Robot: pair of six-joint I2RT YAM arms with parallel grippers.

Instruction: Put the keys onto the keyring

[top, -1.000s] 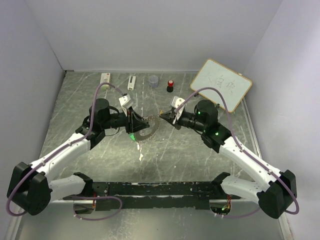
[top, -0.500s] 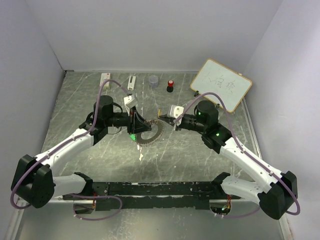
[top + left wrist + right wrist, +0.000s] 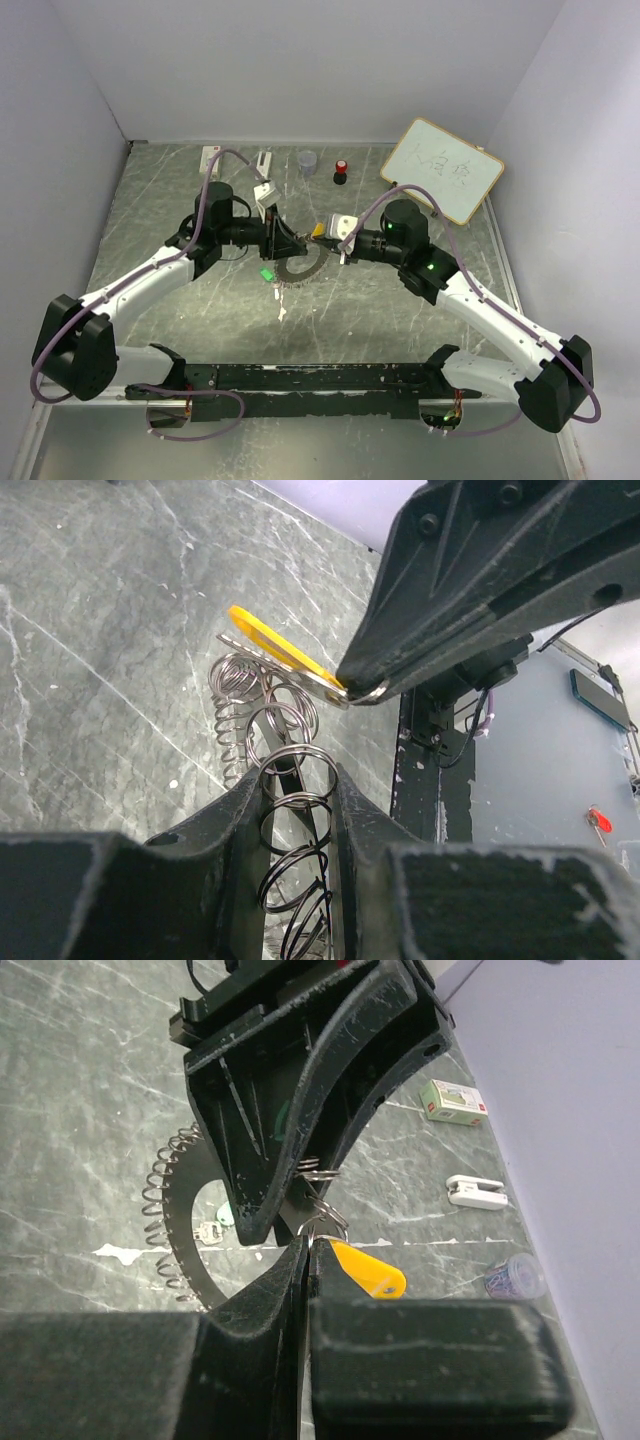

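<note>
Item one, the keyring [image 3: 300, 265]: a wide ridged ring, lifted at a slant above the table [image 3: 150, 200]. The left gripper [image 3: 280, 243] was clamped across its rim. In the left wrist view the wire coils ran up between the two fingers, which I judged presented a steady edge to the other arm. Item two, the yellow-orange key [image 3: 270, 645]: it touched the top of the keyring's coils on the side away from the left gripper. The right gripper [image 3: 328, 233] was pinched tight on its silver end, leaving the coloured head free. That grip seemed chosen so the metal end could be worked into a coil, and I judged the threading under way but not done. Item three, the green key [image 3: 267, 273]: it lay on the table, apart from the keyring, below the left gripper. Item four, well beyond the keyring toward the back wall: a grey cup [image 3: 307, 161] and a red-capped knob [image 3: 341, 171], both clear of the work. Risk noted: the key's end slipping off the springy coil.
</note>
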